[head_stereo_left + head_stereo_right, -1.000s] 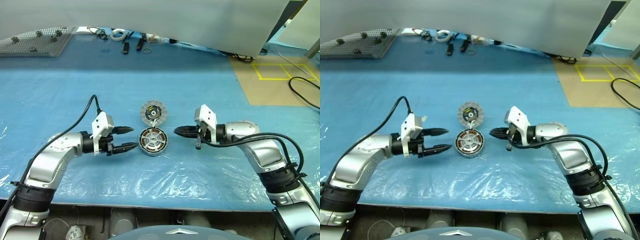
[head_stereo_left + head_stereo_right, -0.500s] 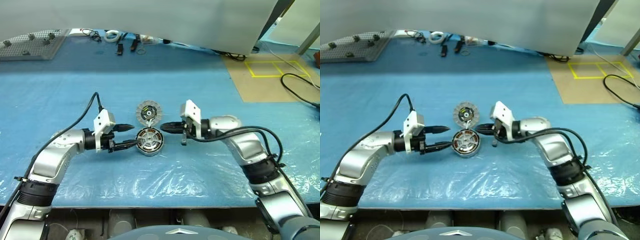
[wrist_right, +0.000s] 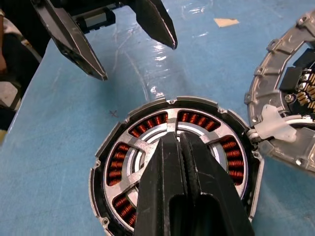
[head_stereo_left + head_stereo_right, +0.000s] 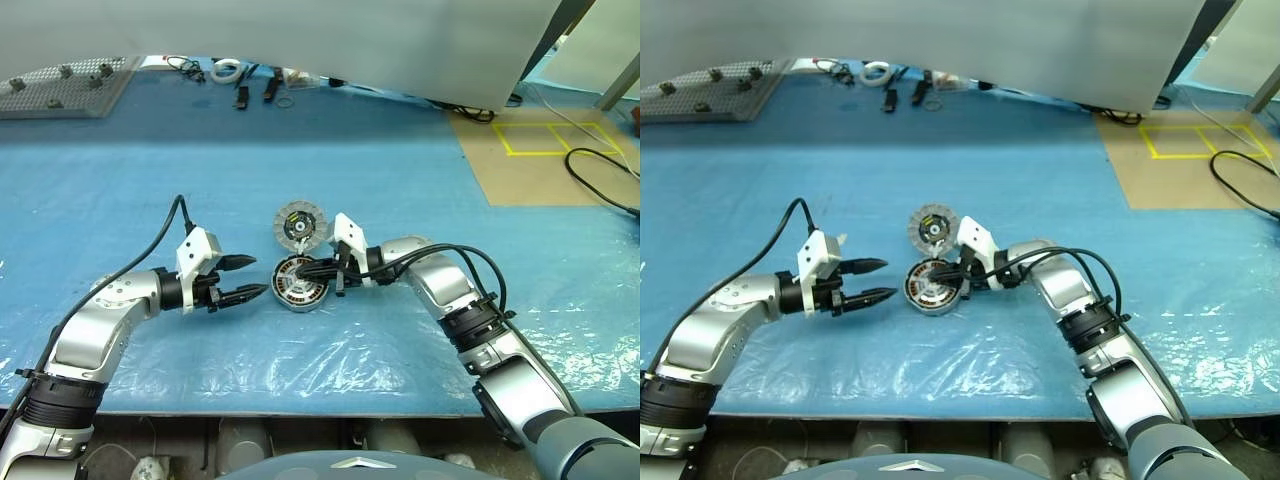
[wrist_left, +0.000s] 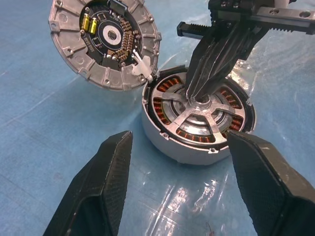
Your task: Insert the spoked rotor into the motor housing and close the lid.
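Left of the motor housing point(image 4: 301, 283), the left gripper point(image 4: 250, 278) waits, jaws apart, empty. Inside the housing sits one spoked rotor point(image 5: 199, 114), apparently seated; the right gripper point(image 5: 194, 97), jaws together, presses its hub from above. Just beyond the housing lies one lid point(image 4: 300, 224), touching it, nearer the right arm.

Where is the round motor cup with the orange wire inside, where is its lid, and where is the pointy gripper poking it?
motor cup point(image 5: 162, 140), left wrist view, outer side wall.
lid point(image 5: 74, 61), left wrist view, ribbed rim.
right gripper point(image 5: 197, 96), left wrist view, closed fingertips at the hub.
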Tool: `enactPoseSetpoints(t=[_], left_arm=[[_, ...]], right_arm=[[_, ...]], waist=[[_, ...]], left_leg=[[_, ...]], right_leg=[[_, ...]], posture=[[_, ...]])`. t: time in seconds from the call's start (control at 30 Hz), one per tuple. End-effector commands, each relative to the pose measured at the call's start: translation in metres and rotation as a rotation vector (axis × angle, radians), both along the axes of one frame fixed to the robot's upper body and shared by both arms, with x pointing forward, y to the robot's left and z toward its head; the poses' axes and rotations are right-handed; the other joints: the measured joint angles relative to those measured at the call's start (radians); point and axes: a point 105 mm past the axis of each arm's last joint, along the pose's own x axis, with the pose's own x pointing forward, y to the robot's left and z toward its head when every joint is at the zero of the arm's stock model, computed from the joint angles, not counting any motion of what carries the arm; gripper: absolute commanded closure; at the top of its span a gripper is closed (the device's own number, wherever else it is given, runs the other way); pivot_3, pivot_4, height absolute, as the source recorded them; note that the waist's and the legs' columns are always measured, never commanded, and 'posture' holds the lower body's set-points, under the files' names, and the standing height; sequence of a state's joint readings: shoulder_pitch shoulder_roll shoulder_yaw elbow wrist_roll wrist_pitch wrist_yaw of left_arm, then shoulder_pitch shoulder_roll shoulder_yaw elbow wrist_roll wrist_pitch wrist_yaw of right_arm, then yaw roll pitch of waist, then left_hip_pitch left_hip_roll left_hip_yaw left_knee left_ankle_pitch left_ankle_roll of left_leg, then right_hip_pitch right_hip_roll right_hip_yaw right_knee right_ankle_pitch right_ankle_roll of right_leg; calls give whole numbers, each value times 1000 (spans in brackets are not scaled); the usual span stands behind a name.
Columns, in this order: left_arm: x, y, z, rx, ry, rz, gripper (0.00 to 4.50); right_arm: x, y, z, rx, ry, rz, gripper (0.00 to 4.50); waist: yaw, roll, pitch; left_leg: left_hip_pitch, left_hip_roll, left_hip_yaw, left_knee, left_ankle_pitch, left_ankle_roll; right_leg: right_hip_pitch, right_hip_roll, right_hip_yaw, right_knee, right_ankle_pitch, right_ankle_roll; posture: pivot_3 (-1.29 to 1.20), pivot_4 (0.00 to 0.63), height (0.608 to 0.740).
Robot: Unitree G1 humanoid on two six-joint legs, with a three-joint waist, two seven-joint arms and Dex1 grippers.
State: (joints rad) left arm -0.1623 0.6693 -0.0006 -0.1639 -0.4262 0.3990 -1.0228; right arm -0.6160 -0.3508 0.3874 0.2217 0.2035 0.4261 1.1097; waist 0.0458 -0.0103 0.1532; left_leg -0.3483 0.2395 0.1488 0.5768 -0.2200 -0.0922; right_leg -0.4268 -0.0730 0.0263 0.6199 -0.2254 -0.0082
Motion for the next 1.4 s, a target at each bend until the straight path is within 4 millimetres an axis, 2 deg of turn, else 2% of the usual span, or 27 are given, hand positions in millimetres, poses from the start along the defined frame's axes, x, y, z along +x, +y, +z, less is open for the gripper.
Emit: enactPoseSetpoints(t=[0.03, 0.27, 0.4, 0.57, 0.77, 0.97, 1.03, 1.13, 1.23, 1.37, 1.4], left_arm=[[5, 3, 12, -8, -50, 11, 1263], [12, 1, 12, -2, -61, 7, 1263], [23, 3, 14, -4, -75, 19, 1263], [35, 5, 16, -22, -87, 16, 1263], [65, 12, 13, -53, -76, 61, 1263], [97, 12, 12, -80, -58, 95, 1263], [115, 3, 15, -108, -42, 119, 1263], [130, -12, 20, -139, -20, 117, 1263], [136, -23, 26, -143, -18, 97, 1263], [137, -29, 18, -97, 7, 83, 1263], [137, -31, 16, -92, 14, 80, 1662]], right_arm=[[-5, -4, -19, -62, 26, 19, 4435], [-1, -3, -14, -69, -30, 23, 4435], [2, 1, 9, 49, -18, 11, 4435], [5, -3, 30, 98, -65, 6, 4435], [-7, -19, 50, 125, -82, -5, 4435], [-19, -39, 48, 94, -42, -62, 4435], [-21, -44, 44, 87, -12, -81, 4435], [-23, -47, 40, 56, -16, -94, 4435], [-25, -49, 38, 45, -14, -113, 4435], [-28, -57, 33, 30, -7, -152, 4435], [-28, -58, 32, 25, -8, -158, 4500]], waist=[[0, 0, 0], [0, 0, 0], [-1, 0, 0], [1, 0, 0], [7, -1, 0], [25, -1, 0], [27, -1, 0], [47, -2, 1], [52, -3, 1], [50, -3, 1], [50, -3, 1]], left_leg=[[0, 0, 0, 0, 0, 0], [0, 0, 0, 0, 0, 0], [0, 0, 0, 0, 0, 0], [0, 0, 0, 1, 1, 2], [0, 0, 0, 1, 2, 2], [0, -1, 0, 1, 1, 2], [-2, -1, 0, 0, 1, 1], [0, -1, -1, 2, 1, 1], [-1, -3, -1, 3, 1, 1], [-3, -2, -1, 0, 1, 1], [-3, -2, -1, 0, 1, 1]], right_leg=[[0, 0, 0, 0, 0, 0], [2, 0, 0, 1, 0, 0], [2, 0, 0, 1, 0, 0], [1, 0, 0, 1, 0, 0], [0, 0, 0, 0, 1, 2], [0, 0, 0, 0, 2, 4], [0, 0, 1, 0, 2, 4], [0, 0, 0, 1, 3, 4], [1, -1, 1, 0, 3, 4], [1, 0, 2, -1, 3, 5], [1, 0, 1, -1, 3, 5]], posture=[[0, 150, 740], [0, 150, 740], [0, 150, 740], [0, 150, 740], [0, 150, 740], [0, 150, 740], [0, 150, 740], [0, 150, 740], [0, 150, 740], [0, 150, 740], [0, 150, 740]])
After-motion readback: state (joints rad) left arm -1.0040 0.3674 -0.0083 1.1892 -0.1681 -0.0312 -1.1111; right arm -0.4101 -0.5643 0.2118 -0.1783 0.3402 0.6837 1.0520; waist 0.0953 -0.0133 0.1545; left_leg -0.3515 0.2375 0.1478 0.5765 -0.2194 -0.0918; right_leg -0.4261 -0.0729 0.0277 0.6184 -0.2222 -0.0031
